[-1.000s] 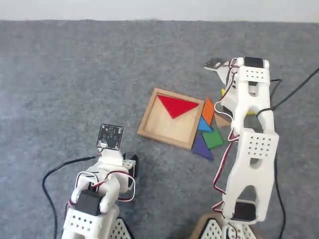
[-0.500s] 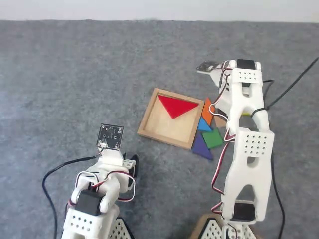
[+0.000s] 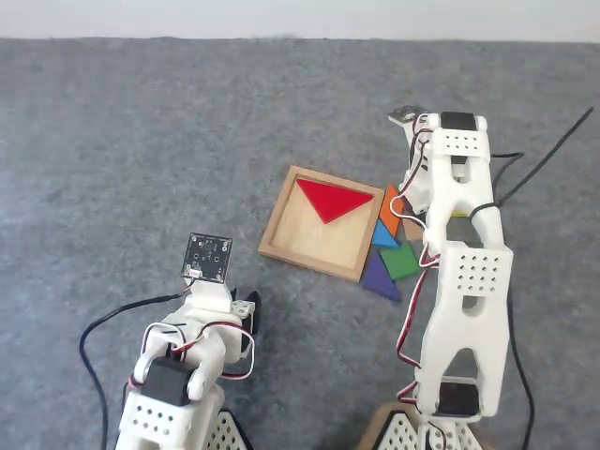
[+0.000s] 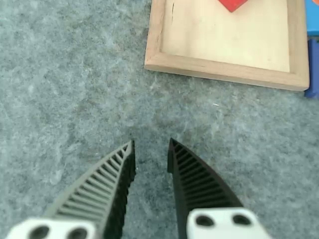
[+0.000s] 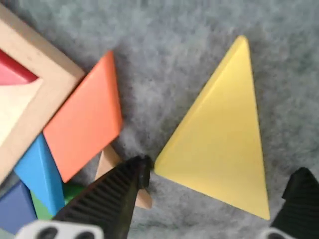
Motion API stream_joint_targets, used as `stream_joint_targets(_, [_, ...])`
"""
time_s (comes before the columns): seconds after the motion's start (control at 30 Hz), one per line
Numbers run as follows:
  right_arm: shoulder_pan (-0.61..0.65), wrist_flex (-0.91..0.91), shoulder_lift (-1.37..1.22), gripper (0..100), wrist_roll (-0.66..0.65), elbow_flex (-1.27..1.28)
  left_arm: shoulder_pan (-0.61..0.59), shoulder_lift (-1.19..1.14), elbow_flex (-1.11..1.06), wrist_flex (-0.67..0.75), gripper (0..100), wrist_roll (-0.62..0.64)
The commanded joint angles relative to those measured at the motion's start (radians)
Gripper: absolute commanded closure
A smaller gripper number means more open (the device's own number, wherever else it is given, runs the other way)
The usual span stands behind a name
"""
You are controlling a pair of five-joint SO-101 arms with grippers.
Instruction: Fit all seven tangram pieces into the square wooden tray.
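Observation:
The square wooden tray (image 3: pixel 284 240) lies mid-table with a red triangle (image 3: pixel 330 198) in its far corner. Against its right side lie an orange piece (image 3: pixel 391 208), a blue triangle (image 3: pixel 382 236), a green square (image 3: pixel 402 262) and a purple piece (image 3: pixel 378 277). My right arm (image 3: pixel 457 187) hangs over the spot just right of them. Its gripper (image 5: pixel 223 169) is open, one finger on each side of a yellow triangle (image 5: pixel 219 144) on the carpet. A small tan triangle (image 5: pixel 108 162) peeks out beside the orange piece (image 5: pixel 84 124). My left gripper (image 4: pixel 151 144) is open over bare carpet, near the tray's front edge (image 4: pixel 224 73).
Grey carpet covers the whole table. Both arm bases stand at the near edge, with cables trailing off to the left and right. Open carpet stretches left of and beyond the tray.
The right arm shifted slightly left and its wrist turned over the yellow triangle. The left arm and all pieces stayed put.

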State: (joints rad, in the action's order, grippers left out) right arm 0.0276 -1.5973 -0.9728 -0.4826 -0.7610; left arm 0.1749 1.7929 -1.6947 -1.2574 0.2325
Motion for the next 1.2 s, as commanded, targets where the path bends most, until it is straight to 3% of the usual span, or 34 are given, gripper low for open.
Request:
stream_joint_targets(0.0, [0.041, 0.065, 0.001, 58.9, 0.017, -0.041, 0.002, 0.017, 0.012, -0.002, 89, 0.006])
stream_joint_targets(0.4, [0.061, 0.064, 0.001, 59.0, 0.057, -0.091, 0.002, 0.017, 0.012, -0.002, 89, 0.006])
stream_joint_targets(0.57, [0.088, 0.084, -0.012, 64.6, 0.057, -0.087, 0.002, 0.017, 0.012, -0.002, 89, 0.006])
stream_joint_targets(0.83, [0.021, 0.036, -0.033, 63.4, 0.063, -0.089, 0.002, 0.017, 0.012, -0.002, 89, 0.006])
stream_joint_targets(1.03, [-0.004, 0.018, -0.038, 74.8, 0.058, -0.089, 0.002, 0.017, 0.012, -0.002, 89, 0.006])
stream_joint_targets(1.17, [0.004, -0.002, -0.035, 76.6, 0.058, -0.089, 0.002, 0.017, 0.012, -0.002, 89, 0.006])
